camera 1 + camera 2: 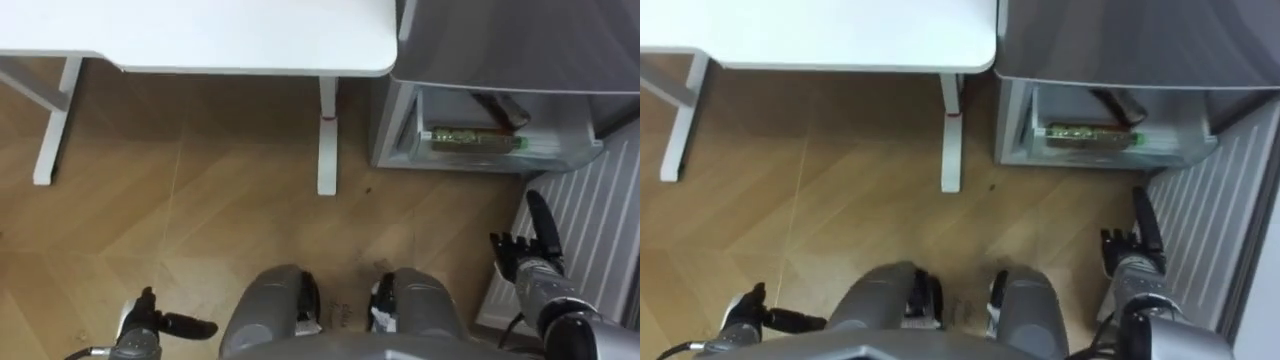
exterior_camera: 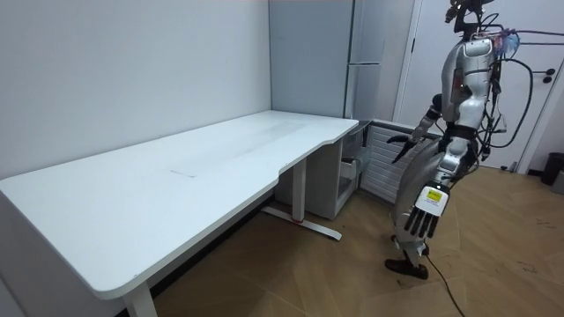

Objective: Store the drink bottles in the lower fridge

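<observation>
The lower fridge compartment [image 1: 500, 130] stands open just right of the table. A bottle with a green cap and a yellowish label [image 1: 472, 140] lies on its side in there, and a dark can or bottle [image 1: 505, 110] lies behind it. My right hand [image 1: 530, 255] hangs at the lower right, in front of the compartment and apart from it, fingers straight and holding nothing. At the lower left, over the floor, my left hand [image 1: 150, 322] is relaxed and empty. In the room view I stand upright facing the fridge [image 2: 308, 53].
A white desk [image 1: 200, 35] fills the upper left, its legs [image 1: 327, 140] standing on the wooden floor. The open lower fridge door [image 1: 600, 220], white and ribbed inside, stands close to my right hand. Bare floor lies between me and the fridge.
</observation>
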{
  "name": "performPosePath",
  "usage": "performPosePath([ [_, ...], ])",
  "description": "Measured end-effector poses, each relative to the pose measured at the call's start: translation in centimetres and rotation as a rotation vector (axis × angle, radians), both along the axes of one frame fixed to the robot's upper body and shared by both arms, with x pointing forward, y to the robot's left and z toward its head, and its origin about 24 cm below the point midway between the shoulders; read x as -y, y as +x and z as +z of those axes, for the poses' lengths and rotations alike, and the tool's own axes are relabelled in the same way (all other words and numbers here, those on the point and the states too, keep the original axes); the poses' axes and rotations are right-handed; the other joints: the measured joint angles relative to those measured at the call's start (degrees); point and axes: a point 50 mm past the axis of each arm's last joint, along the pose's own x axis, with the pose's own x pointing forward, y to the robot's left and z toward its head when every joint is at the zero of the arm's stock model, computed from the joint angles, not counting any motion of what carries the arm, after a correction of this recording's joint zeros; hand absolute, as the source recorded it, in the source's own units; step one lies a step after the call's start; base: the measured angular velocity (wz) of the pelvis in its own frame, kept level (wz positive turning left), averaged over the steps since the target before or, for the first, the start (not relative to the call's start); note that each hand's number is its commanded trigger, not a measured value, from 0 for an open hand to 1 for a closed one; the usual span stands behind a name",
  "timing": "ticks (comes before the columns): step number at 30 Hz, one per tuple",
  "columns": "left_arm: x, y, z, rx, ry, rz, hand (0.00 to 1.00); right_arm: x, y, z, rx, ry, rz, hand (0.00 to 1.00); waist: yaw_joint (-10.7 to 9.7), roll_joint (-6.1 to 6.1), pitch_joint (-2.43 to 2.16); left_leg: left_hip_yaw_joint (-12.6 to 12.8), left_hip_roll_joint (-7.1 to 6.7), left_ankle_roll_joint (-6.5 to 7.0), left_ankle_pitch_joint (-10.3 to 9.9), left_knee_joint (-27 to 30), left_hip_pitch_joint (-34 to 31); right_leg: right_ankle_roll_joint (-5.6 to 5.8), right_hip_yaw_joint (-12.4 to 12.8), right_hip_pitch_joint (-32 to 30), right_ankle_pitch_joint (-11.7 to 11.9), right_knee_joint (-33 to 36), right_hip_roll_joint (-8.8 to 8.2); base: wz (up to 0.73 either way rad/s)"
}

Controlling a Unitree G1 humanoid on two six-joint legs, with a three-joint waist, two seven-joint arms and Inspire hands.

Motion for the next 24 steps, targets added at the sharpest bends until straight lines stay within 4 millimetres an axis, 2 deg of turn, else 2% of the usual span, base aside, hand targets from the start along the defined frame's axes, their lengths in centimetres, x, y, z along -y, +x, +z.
performPosePath([
  [4,-0.1,-0.1,0.0,-0.006,0.005,-0.004,0.00,1.8,2.0,1.7,0.048,-0.041,-0.012,0.00,0.1,0.11,-0.01,0.0,-0.25,0.41,-1.0,6.7,-7.3,-0.08,0.2,-7.3,-1.9,7.4,-1.47,0.08],
  [9,-0.2,0.0,0.1,-0.023,0.009,-0.048,0.00,3.8,3.6,3.6,0.077,-0.115,0.014,0.00,1.7,-0.48,0.06,0.5,0.06,0.50,-3.6,15.5,-14.4,-0.57,2.0,-14.7,-4.6,16.5,-1.55,-0.02],
  [12,-0.3,0.1,0.2,-0.029,0.013,-0.062,0.00,4.6,4.8,4.8,0.093,-0.151,0.024,0.00,3.2,-1.14,0.16,0.4,0.65,0.37,-4.6,20.2,-18.3,-1.19,2.1,-18.4,-5.6,20.7,-1.48,0.00],
  [14,-0.5,0.3,0.3,-0.033,0.022,-0.088,0.00,4.8,5.7,5.4,0.115,-0.167,0.025,0.00,3.2,-1.76,0.11,0.1,0.61,0.32,-5.2,22.7,-20.3,-1.50,1.9,-20.2,-6.6,23.6,-2.12,0.15],
  [16,-0.5,1.0,0.5,-0.015,0.027,-0.110,0.00,5.0,6.9,6.5,0.151,-0.187,0.036,0.00,3.7,-1.80,0.07,-0.7,0.64,0.07,-5.9,26.4,-23.4,-1.95,1.5,-22.7,-7.6,26.7,-2.10,0.09],
  [19,-0.3,1.8,0.7,0.008,0.027,-0.141,0.00,5.6,8.6,8.3,0.214,-0.228,0.055,0.00,4.4,-1.83,0.07,-0.8,0.59,0.19,-6.1,29.0,-26.8,-2.29,1.6,-26.0,-8.1,29.7,-2.58,0.08],
  [24,-0.3,1.5,0.6,-0.016,0.008,-0.176,0.00,5.8,10.4,10.3,0.280,-0.296,0.122,0.00,5.7,-2.22,0.11,-1.0,0.49,0.11,-6.1,31.0,-29.3,-2.70,1.5,-28.3,-8.7,32.1,-3.48,0.07],
])
